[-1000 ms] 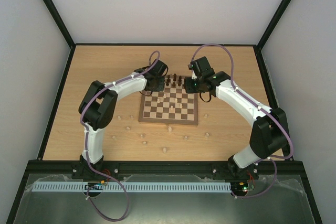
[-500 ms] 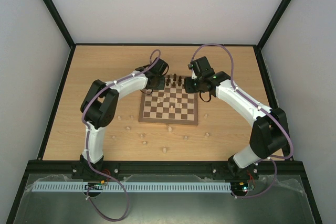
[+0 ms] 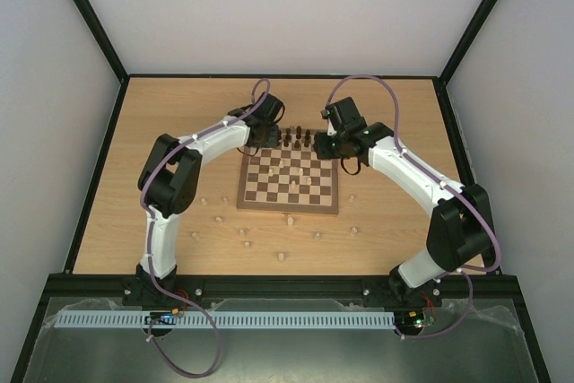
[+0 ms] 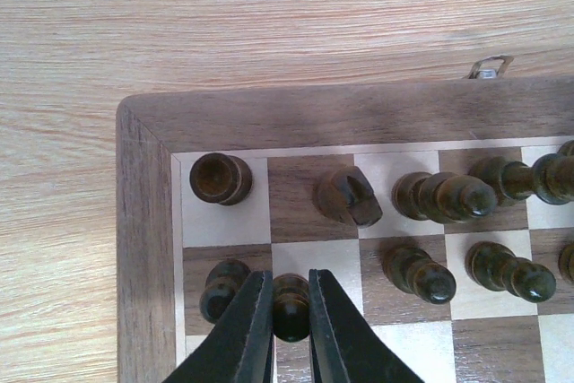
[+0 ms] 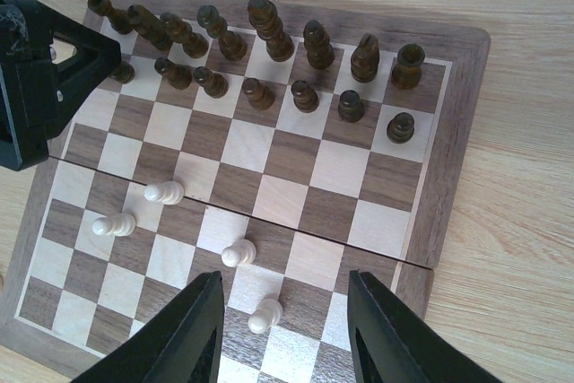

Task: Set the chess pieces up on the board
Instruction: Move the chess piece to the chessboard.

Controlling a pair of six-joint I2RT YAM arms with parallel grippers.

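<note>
Pale chess pieces (image 3: 283, 256) lie loose on my table (image 3: 161, 132), at 6 o'clock of the board (image 3: 287, 208). Right gripper (image 5: 284, 277) hangs spread wide over four pale pawns (image 5: 239, 253). At 12 o'clock, dark pieces (image 5: 269, 24) stand in the two far rows. Over at 11, my left gripper (image 4: 290, 280) is pinching a dark pawn (image 4: 291, 311).
</note>
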